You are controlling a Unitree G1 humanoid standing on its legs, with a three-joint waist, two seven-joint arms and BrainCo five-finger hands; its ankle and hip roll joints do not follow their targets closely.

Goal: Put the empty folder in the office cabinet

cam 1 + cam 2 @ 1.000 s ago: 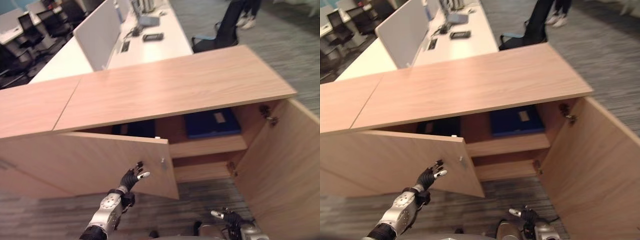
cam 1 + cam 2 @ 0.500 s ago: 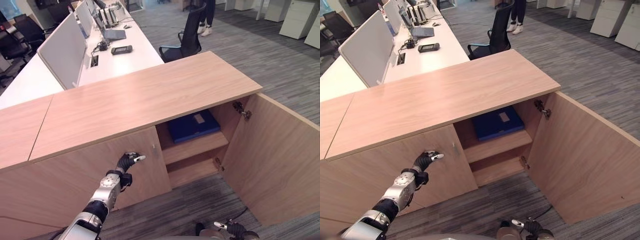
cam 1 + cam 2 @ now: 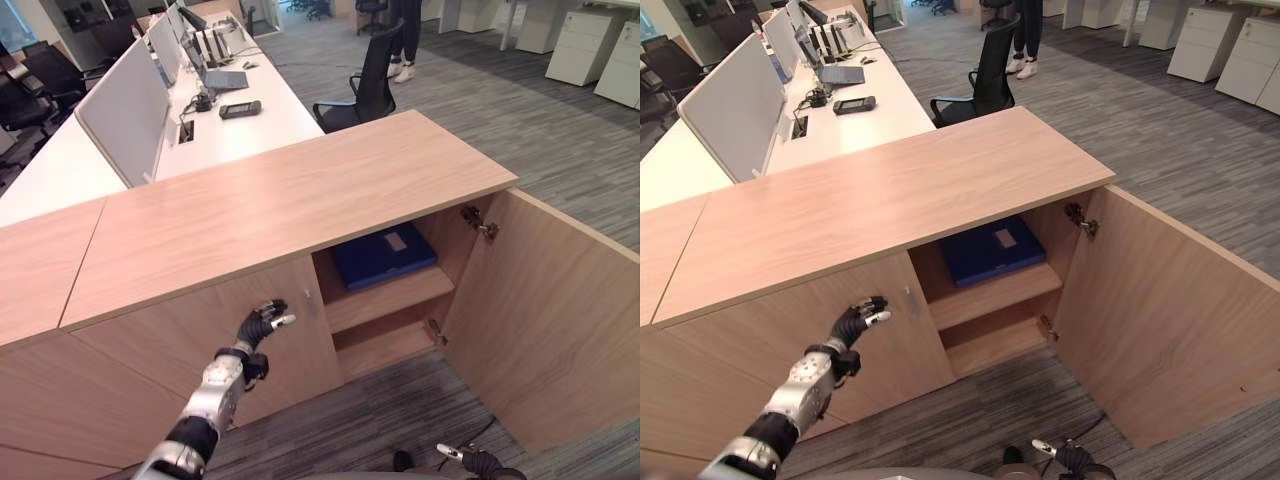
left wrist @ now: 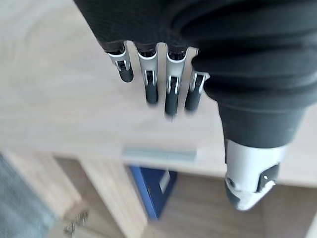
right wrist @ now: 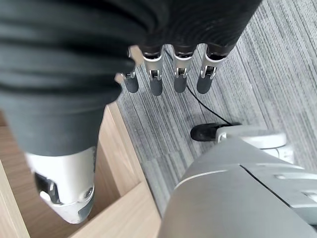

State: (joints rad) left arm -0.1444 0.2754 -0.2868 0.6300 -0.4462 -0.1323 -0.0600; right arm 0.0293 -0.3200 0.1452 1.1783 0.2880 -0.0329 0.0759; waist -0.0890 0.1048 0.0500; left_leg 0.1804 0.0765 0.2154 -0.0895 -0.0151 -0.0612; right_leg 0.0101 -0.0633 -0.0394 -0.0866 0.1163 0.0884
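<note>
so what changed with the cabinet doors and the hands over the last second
The left wooden cabinet door, ajar a second ago, has swung shut, with the left hand against it, fingers straight. The camera also shifted. The right wooden door stays wide open, the dark blue folder stays flat on the upper shelf, and the right hand remains low, holding nothing.

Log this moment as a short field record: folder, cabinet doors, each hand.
folder: flat blue folder lying on the upper shelf of the light wooden cabinet
left cabinet door: wooden door shut
right cabinet door: wooden door swung wide open
left hand: left hand at the shut door's front near its metal handle, fingers relaxed, holding nothing
right hand: right hand low over the grey carpet, fingers straight, empty
</note>
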